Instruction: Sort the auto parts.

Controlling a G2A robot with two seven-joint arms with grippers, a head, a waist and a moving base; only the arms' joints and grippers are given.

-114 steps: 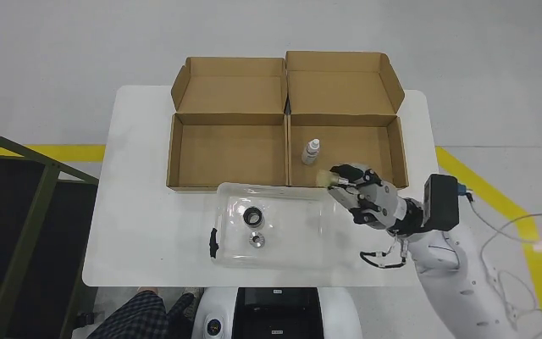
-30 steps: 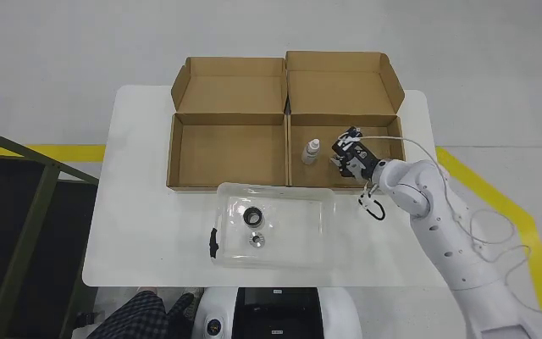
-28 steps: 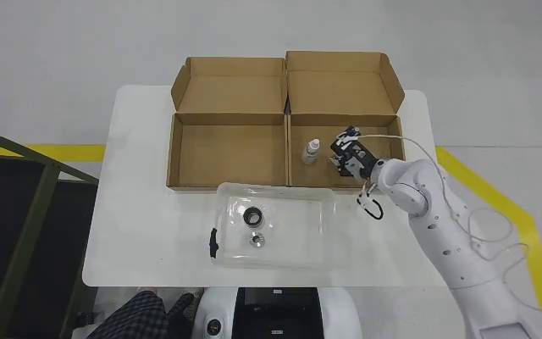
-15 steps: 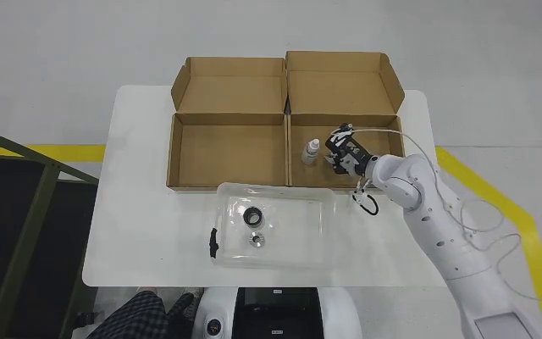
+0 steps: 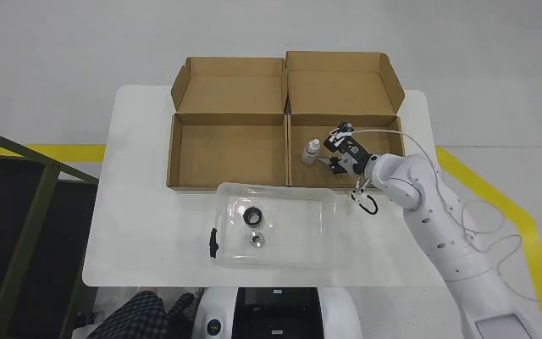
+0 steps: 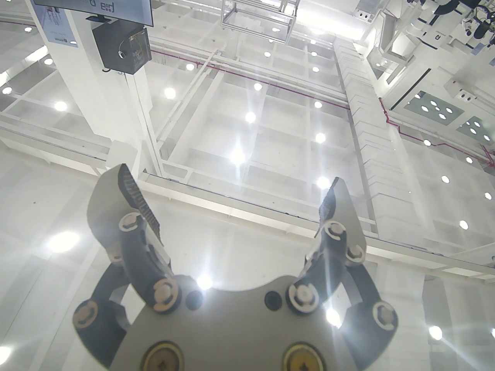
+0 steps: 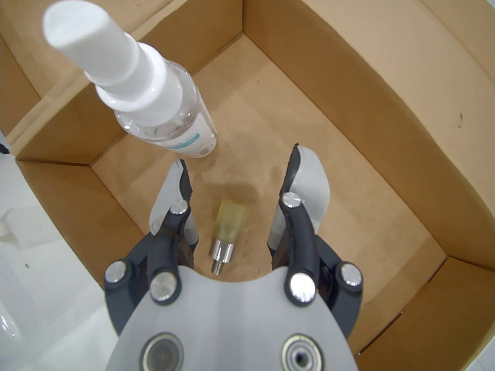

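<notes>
My right gripper [image 7: 239,164] [image 5: 337,151] is low inside the right cardboard box [image 7: 348,79] [image 5: 397,157], open. Between its spread fingers a small part with a yellowish cap and a metal stem [image 7: 228,229] lies loose on the box floor. Just past the fingertips a clear spray bottle [image 7: 154,90] [image 5: 312,151] with a white top stands upright in the same box. Near the table's front, a clear plastic tray [image 5: 313,254] holds a dark ring part [image 5: 253,217] and a small metal part [image 5: 257,240]. My left gripper [image 6: 228,179] points up at the ceiling, open, holding nothing.
The left cardboard box [image 5: 229,152] stands open beside the right one, both lids folded back. A black clip [image 5: 213,242] sits at the tray's left end. White table surface lies bare to the left of the boxes and tray.
The right gripper carried the yellowish part from over the tray's right corner into the right box, then let it go. In the last second it crept toward the bottle.
</notes>
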